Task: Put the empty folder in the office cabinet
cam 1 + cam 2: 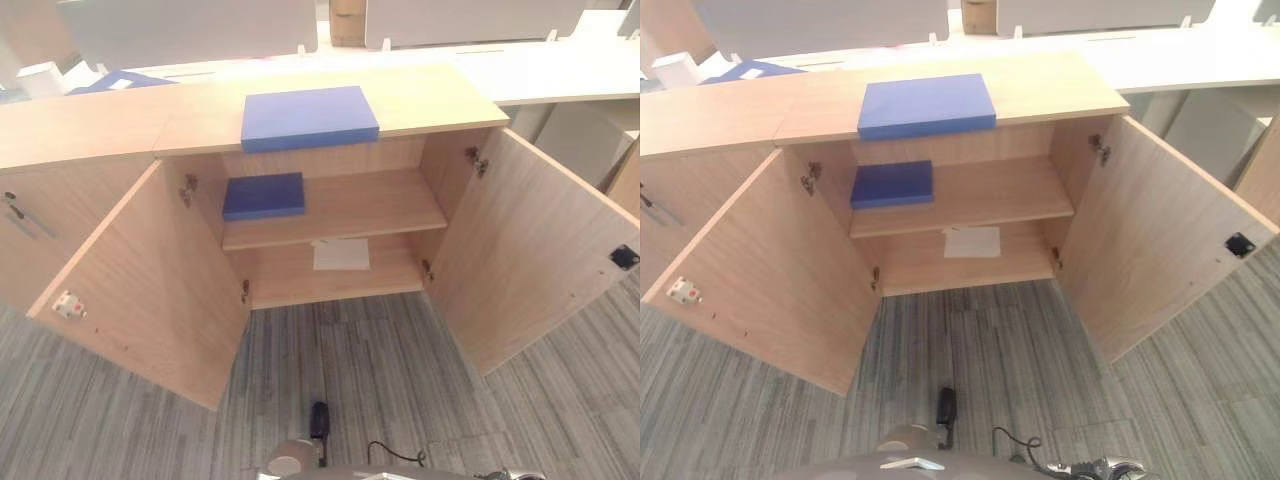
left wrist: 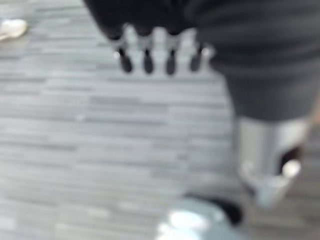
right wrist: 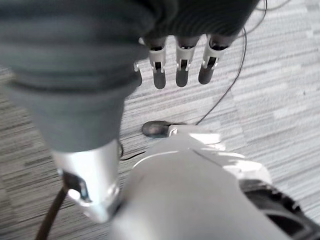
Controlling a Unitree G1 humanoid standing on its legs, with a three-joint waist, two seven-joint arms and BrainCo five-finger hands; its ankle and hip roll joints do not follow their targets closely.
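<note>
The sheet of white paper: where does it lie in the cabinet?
In the left eye view, the white paper lies flat on the cabinet's bottom shelf, near the middle, below the shelf holding a blue folder.

Both cabinet [image 1: 330, 110] doors [image 1: 150, 280] stand wide open, so the front is clear. On the shelf [image 1: 350, 205], a blue folder [image 1: 264, 195] takes the left end; the rest lies bare. Below the shelf, a white sheet [image 1: 341, 254] lies flat at mid-floor.
</note>
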